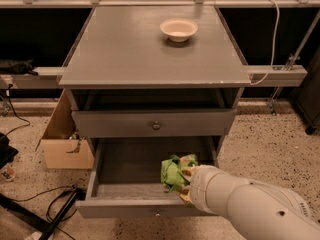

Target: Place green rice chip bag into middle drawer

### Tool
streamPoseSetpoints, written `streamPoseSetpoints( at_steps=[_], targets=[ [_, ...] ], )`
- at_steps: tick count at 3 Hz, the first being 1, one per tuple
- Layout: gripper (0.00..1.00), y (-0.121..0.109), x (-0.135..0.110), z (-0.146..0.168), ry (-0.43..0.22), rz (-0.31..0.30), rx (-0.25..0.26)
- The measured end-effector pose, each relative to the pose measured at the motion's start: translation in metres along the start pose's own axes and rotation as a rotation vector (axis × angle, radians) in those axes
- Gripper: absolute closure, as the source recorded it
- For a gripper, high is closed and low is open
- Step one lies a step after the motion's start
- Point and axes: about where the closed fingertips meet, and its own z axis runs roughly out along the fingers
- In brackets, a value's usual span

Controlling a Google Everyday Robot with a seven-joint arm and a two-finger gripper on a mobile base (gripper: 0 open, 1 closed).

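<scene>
The green rice chip bag [173, 171] is crumpled and sits at the right side of the open middle drawer [125, 207], low over its dark floor. My gripper [182, 180] reaches in from the lower right on a thick white arm [250, 206] and is shut on the bag's right side. The wrist hides most of the fingers. I cannot tell whether the bag touches the drawer floor.
A shut drawer front with a round knob [156, 126] lies just above the open drawer. A white bowl [178, 29] stands on the cabinet top. A cardboard box [62, 144] and black cables [55, 209] lie on the floor at the left.
</scene>
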Motion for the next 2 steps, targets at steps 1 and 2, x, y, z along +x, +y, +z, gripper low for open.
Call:
streamPoseSetpoints(
  at_steps=[1, 2],
  targets=[
    [1.0, -0.013, 0.006, 0.019, -0.005, 0.01, -0.024],
    [1.0, -0.032, 0.025, 0.041, 0.044, 0.002, -0.059]
  ],
)
